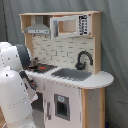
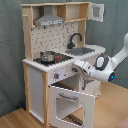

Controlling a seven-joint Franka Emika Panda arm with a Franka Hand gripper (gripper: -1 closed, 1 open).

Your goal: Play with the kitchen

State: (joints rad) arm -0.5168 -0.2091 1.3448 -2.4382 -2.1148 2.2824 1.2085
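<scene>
The kitchen (image 2: pixel 60 60) stood against the grey curtain (image 2: pixel 10 50), its oven door (image 2: pixel 70 102) hanging open below the stovetop (image 2: pixel 52 59). The gripper (image 2: pixel 79 67) was turning the right knob just above that door, at the counter's front edge. Working the door well likely called for a slow arc about its hinge.

wooden floor (image 2: pixel 12 119), the kitchen (image 2: pixel 60 65) standing directly on it
</scene>
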